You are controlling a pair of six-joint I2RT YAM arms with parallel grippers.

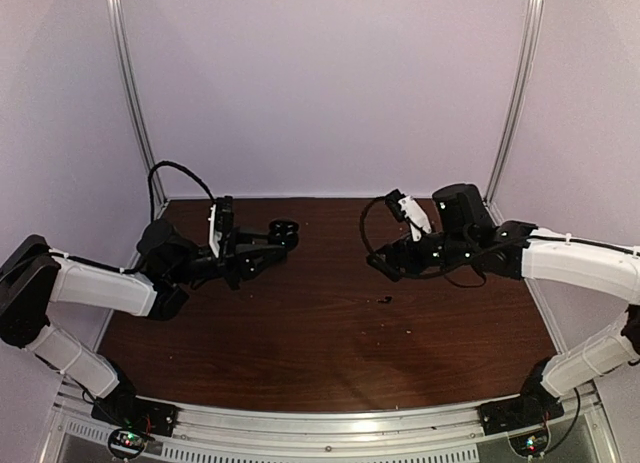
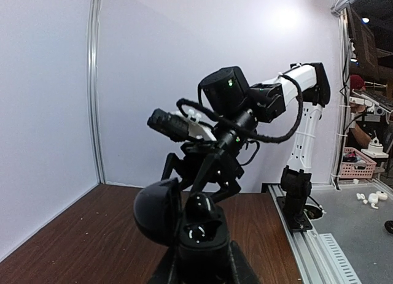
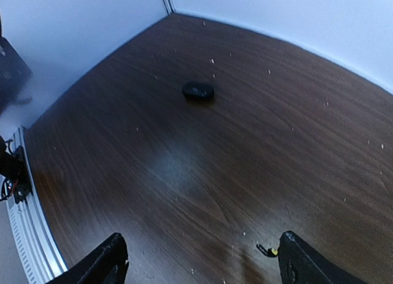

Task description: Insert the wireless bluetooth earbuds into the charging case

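Only the left wrist view shows what the left tool [image 2: 201,267] carries. It is closed on the charging case [image 2: 202,238], which stands upright at the bottom centre of the frame with its domed lid [image 2: 156,210] swung open to the left. A rounded black shape rises from the case's open body, but whether it is a bud cannot be told. From the top view the case is just a dark lump at the tool's tip, left of centre and above the bench [image 1: 300,353].

The right wrist view alone shows the bench surface closely. One loose earbud [image 3: 198,91] lies flat in the upper middle of the frame, with pale specks scattered around it. A small black-and-yellow scrap [image 3: 266,250] lies just beside the lower right finger. In the top view the scrap is a tiny black dot right of centre, just below the right tool [image 1: 384,265].

The count is one case, one earbud clearly seen, and two tools. The right tool is spread wide, holding and touching nothing.
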